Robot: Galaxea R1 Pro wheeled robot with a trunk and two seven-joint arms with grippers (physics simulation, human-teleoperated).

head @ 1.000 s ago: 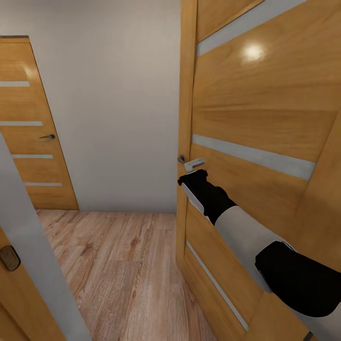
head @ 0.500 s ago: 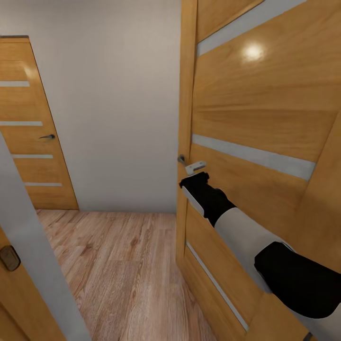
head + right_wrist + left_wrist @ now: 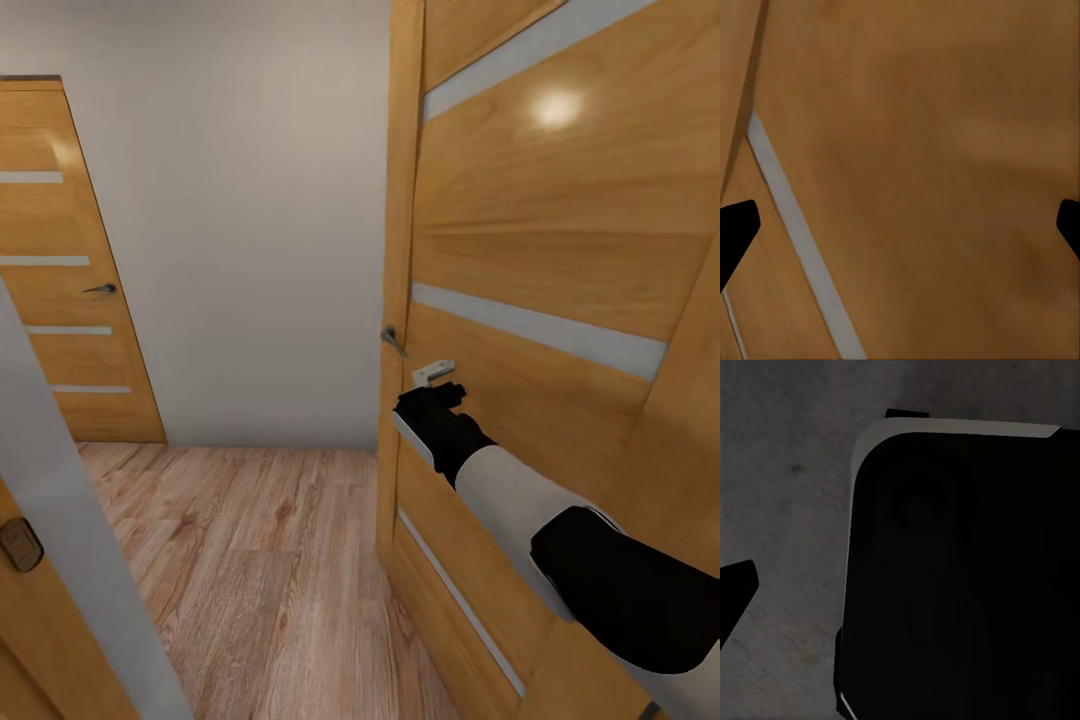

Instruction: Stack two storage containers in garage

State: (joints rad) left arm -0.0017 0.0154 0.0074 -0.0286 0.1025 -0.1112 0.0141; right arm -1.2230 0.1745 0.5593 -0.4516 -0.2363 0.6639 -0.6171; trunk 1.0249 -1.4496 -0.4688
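Zero storage containers showing; right end effector (image 3: 440, 385) pressing wood-panelled door (image 3: 560, 250) near handle (image 3: 393, 341), fingers spread, gripping nothing; hauling and stacking seemingly all remaining.

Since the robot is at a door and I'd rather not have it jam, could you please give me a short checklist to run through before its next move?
1. Right gripper against the near door: ok, by the panel just past the handle.
2. Right gripper empty: ok, fingers spread wide, only the panel between them.
3. Door swung wide enough to pass: cannot tell.
4. Wood floor beyond the door free of obstacles: ok.
5. Left gripper state: cannot tell.
6. Far door: not ok if that is the route, it is closed.
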